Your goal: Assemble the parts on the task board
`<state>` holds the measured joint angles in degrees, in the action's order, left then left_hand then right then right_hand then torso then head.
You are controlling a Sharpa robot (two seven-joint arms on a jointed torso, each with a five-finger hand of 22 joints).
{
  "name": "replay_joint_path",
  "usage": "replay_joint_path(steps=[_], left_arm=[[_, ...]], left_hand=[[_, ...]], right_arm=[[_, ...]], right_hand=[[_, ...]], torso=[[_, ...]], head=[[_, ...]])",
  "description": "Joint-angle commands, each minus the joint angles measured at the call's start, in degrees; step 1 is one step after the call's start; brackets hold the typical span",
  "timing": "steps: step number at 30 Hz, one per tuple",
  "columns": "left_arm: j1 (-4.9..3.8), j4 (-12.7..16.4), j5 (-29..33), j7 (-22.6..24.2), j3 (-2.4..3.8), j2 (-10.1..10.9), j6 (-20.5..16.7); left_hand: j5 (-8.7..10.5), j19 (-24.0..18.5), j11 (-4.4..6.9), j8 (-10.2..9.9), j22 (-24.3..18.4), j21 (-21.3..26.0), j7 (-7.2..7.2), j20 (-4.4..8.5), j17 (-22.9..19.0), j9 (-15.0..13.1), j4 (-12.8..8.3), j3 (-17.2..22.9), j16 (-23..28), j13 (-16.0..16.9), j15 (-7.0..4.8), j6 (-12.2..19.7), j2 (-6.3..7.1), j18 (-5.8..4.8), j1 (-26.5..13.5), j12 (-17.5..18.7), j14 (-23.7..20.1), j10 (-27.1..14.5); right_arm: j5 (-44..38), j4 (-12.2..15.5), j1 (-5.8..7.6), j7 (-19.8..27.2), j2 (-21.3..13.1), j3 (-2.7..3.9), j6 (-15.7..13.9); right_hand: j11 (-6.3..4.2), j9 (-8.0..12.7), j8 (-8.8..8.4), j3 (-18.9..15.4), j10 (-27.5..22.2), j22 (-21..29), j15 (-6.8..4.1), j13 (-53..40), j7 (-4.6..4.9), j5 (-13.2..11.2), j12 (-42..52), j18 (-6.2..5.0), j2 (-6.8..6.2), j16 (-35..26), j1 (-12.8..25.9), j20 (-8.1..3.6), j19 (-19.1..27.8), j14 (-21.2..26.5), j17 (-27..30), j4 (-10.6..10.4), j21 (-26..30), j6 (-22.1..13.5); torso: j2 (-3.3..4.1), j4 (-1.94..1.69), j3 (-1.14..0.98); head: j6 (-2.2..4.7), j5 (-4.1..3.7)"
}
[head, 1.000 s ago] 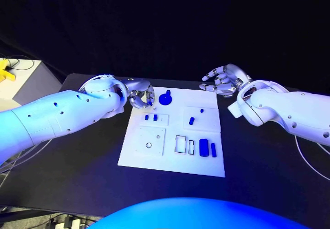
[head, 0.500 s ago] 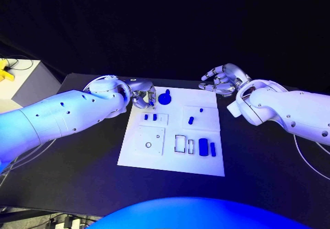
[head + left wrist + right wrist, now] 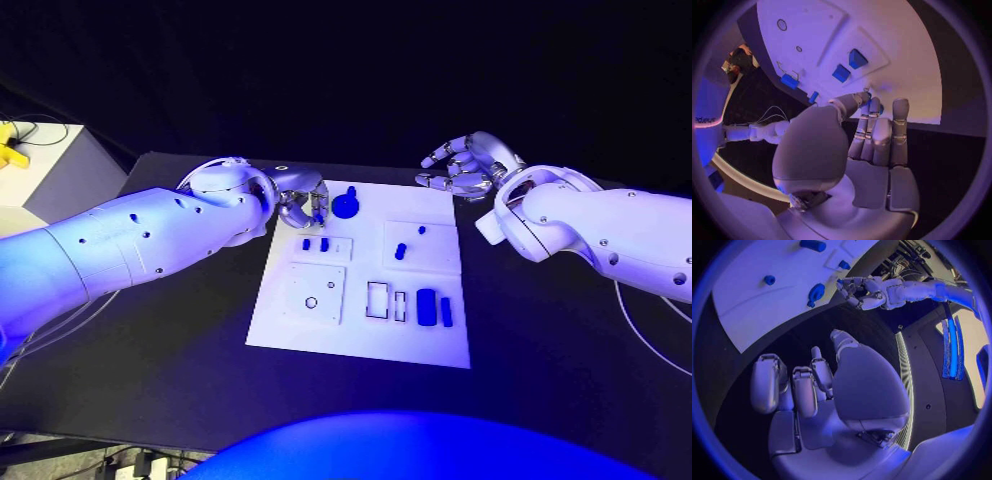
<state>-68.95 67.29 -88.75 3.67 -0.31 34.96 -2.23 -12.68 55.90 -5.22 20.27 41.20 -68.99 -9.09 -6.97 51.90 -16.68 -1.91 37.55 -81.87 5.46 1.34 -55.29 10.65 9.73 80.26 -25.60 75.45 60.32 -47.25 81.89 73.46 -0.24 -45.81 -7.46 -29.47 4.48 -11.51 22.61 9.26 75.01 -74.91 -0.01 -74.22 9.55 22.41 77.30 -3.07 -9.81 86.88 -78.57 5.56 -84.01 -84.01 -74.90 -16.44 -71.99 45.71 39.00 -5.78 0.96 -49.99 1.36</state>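
Black table (image 3: pixel 173 330) — task board (image 3: pixel 361 335) on it.

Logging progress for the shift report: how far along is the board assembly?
Early, it seems. Several blue parts lie or stand on the white task board; which are finished I cannot tell. The left hand sits at the board's far left corner beside a large blue part, apparently holding something small. The right hand hangs off the board, fingers curled, empty.

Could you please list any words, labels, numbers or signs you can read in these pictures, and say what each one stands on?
No text can be read with certainty.
White robot arm: a short dark printed mark, too small and blurred to read.
White task board: only outlines and holes, no lettering.
Small blue parts: no markings visible.
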Motion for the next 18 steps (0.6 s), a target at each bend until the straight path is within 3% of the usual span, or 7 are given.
replay_joint_path(steps=[1,18], left_arm=[[0.0,0.0,-0.3,0.4,-0.03,-0.2,1.1],[0.12,-0.4,-0.3,0.6,-0.33,-0.5,2.2]], left_hand=[[-0.08,0.3,-0.04,-0.1,-0.1,-0.3,-0.01,-0.09,0.0,-0.1,-0.2,-0.2,0.0,0.1,-0.09,-0.5,-0.06,0.34,-0.5,0.2,0.3,0.3],[-0.09,0.2,-0.02,-0.2,-0.2,-0.3,0.02,-0.05,-0.3,-0.1,-0.3,-0.2,0.0,0.1,-0.11,-0.5,-0.11,0.37,-0.5,0.4,0.2,0.4]], right_arm=[[-0.4,0.0,-0.05,0.4,0.0,0.01,0.6],[-0.5,0.0,-0.07,0.4,0.1,0.02,0.6]], right_hand=[[0.13,0.0,-0.01,0.3,-0.1,-4.8,0.09,-0.1,-0.05,0.1,-0.2,-0.72,0.42,-0.3,0.0,0.19,-0.4,-4.4,-9.3,0.1,0.2,-0.3],[0.13,0.0,-0.01,0.3,-0.1,-4.8,0.09,-0.1,-0.05,0.1,-0.2,-0.72,0.42,-0.3,0.0,0.19,-0.4,-4.4,-9.3,0.1,0.2,-0.3]], torso=[[-0.01,-0.04,0.0],[0.04,0.03,-0.01]], head=[[-0.01,-0.04],[-0.01,-0.04]])
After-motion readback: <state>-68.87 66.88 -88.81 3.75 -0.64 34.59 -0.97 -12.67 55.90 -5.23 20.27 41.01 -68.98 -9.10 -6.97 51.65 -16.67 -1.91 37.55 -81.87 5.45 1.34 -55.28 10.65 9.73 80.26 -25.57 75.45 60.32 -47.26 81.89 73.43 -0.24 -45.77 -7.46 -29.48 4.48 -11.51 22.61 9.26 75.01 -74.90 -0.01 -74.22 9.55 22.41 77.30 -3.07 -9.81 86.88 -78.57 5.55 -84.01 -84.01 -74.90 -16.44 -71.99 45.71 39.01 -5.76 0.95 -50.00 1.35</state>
